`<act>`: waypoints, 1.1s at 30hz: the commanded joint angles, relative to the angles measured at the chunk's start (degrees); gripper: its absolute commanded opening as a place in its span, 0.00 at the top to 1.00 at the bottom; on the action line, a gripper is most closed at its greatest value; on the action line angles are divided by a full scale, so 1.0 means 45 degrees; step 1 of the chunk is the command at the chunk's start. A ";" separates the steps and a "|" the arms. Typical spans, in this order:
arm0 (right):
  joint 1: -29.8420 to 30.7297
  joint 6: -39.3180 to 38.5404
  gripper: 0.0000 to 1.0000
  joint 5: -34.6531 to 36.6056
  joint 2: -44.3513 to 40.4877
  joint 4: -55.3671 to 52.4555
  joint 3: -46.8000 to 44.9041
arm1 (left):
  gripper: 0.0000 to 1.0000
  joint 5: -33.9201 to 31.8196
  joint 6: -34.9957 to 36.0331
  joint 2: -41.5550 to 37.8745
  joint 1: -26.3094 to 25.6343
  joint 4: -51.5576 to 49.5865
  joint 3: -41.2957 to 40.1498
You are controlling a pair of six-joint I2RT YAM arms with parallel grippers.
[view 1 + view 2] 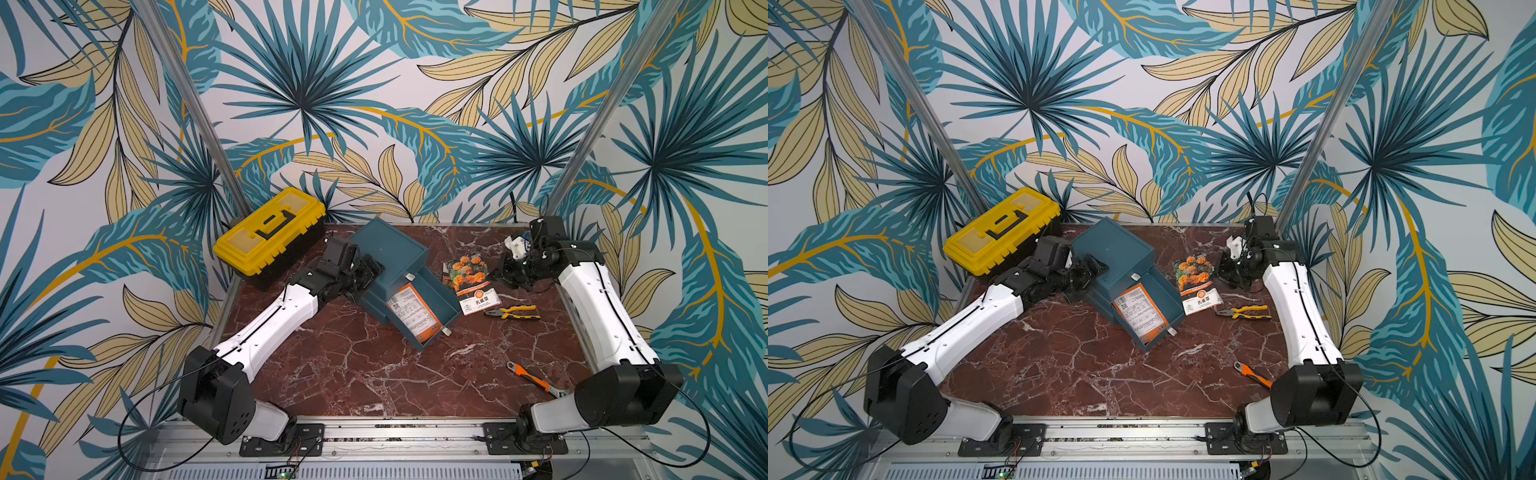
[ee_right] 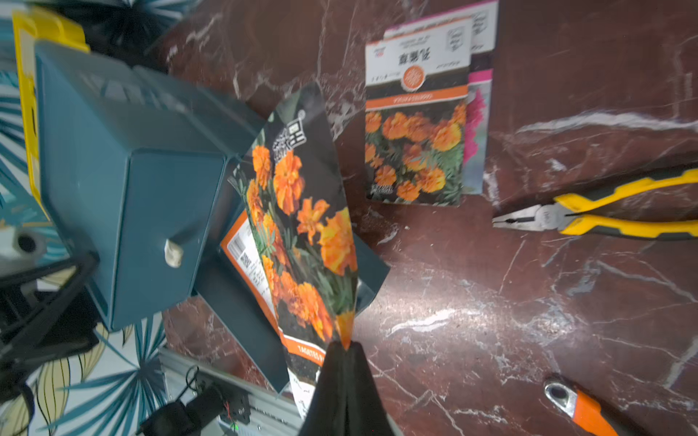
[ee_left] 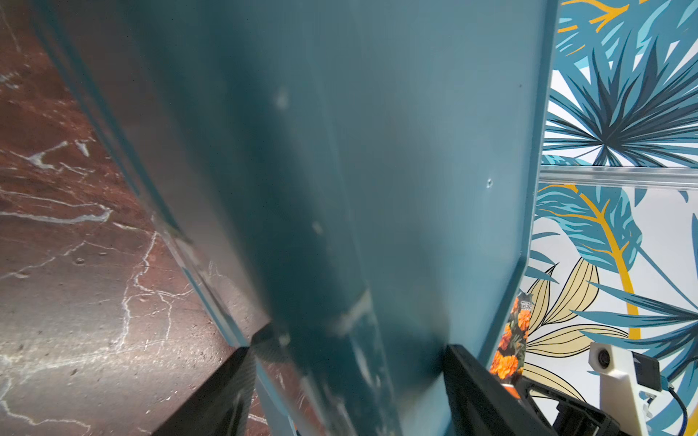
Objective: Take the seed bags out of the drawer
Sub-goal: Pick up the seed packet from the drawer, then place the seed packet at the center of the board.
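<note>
R claw (image 2: 345, 345), pinched shut on marigold seed bag (image 2: 302, 226) corner, hangs nr worktop (image 1: 374, 374) far-right corner; orange-backed bag (image 1: 411, 311) lies lengthwise in drawer (image 1: 438, 291), toward centre. L claw (image 1: 365, 272) clamps cabinet (image 1: 390, 245).

The red marble table (image 1: 353, 374) carries a teal drawer cabinet (image 1: 388, 253) and a yellow toolbox (image 1: 270, 230). Two overlapped seed bags (image 1: 471, 282) lie near yellow-handled pliers (image 1: 513, 311); an orange-handled wrench (image 1: 534, 380) lies well apart.

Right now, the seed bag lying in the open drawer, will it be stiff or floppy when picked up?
Probably floppy: the similar bag in the right gripper bows along its length and looks glossy, so likely slippery too. The drawer bag lies flat, so catching an edge may be hard.
</note>
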 commanded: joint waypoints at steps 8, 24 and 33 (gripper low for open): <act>-0.0741 0.1546 1.00 0.1204 0.3134 0.2514 0.0945 | 0.18 0.0398 -0.0025 -0.0067 -0.0092 0.0424 -0.0376; -0.0803 0.0915 1.00 0.1977 0.7074 0.2694 0.2291 | 0.18 0.0632 -0.0005 -0.0307 -0.0087 0.0112 -0.0532; -0.0848 0.0462 0.98 0.2788 0.7628 0.2717 0.2541 | 0.18 0.0711 0.0114 -0.0243 -0.0088 -0.0051 -0.0397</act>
